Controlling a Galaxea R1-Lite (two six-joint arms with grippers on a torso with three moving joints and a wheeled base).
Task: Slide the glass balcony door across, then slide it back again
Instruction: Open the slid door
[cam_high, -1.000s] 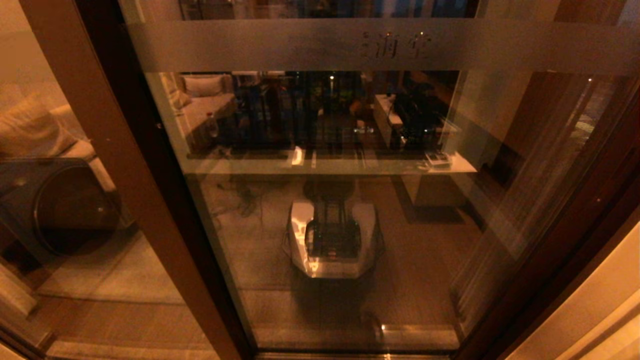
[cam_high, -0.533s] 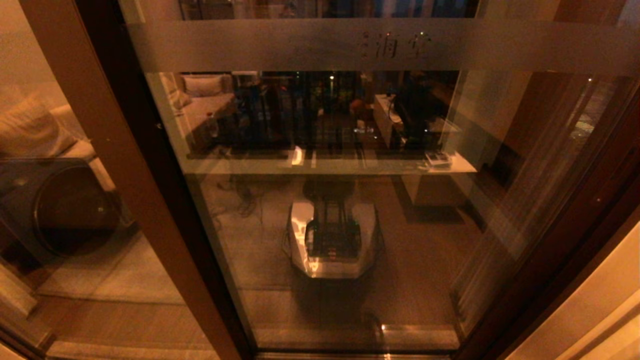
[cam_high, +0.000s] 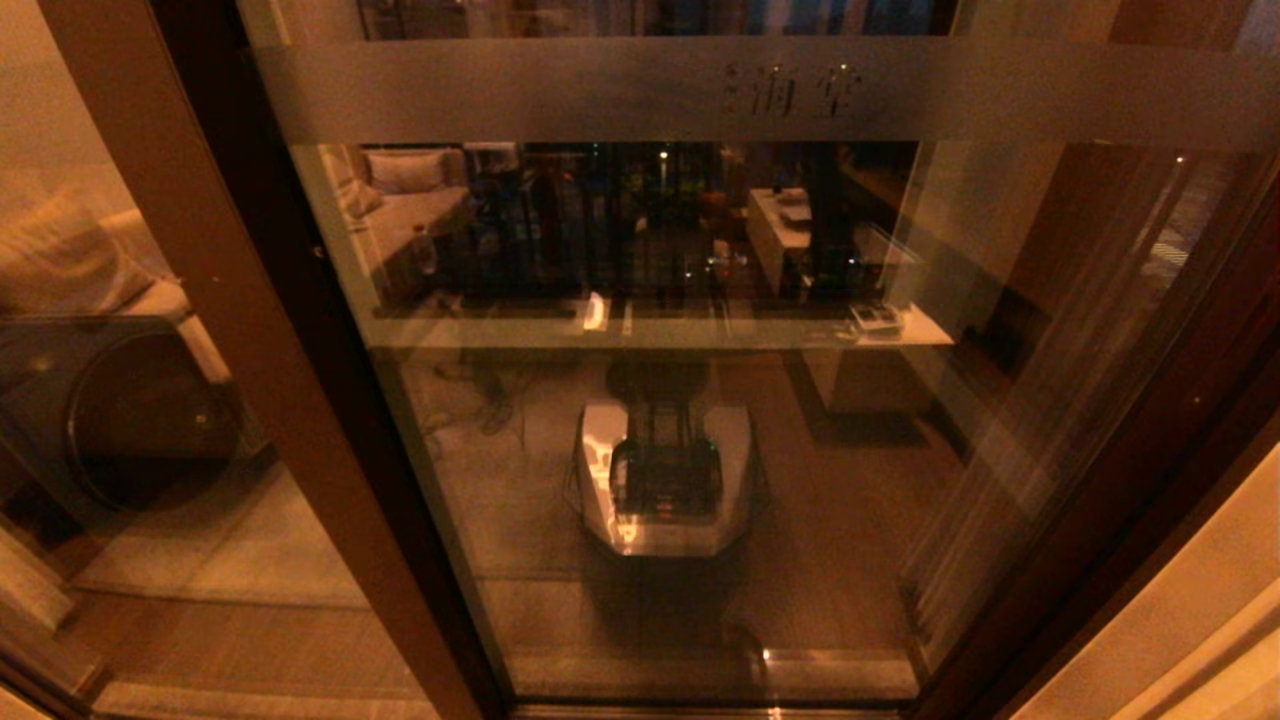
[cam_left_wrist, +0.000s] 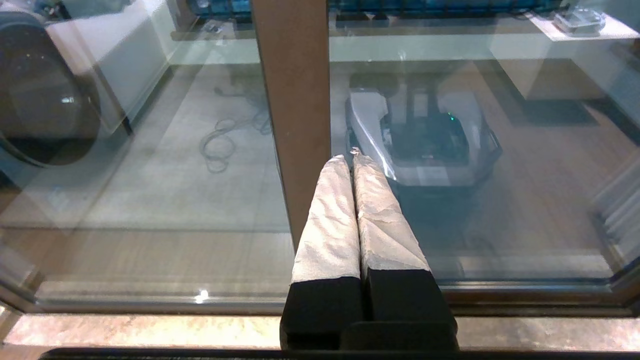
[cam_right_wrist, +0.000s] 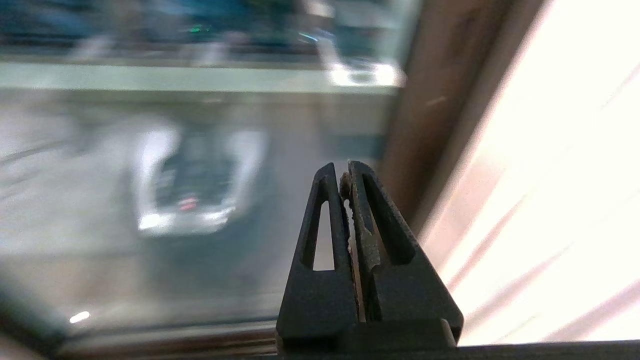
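You had a dim, amber-tinted head view, with the room mirrored in the glass balcony door (cam_high: 700, 420) and straight frame lines bowing toward the edges. Your left wrist view was brighter and cooler, sharp on the left gripper (cam_left_wrist: 353, 159). Your right wrist view was smeared with blur beyond the right gripper (cam_right_wrist: 345, 175), and a washed-out glare filled one side.

Glossy, reflective glass balcony door (cam_high: 650, 420) in a smooth brown frame, with a matt frosted band (cam_high: 600, 90).
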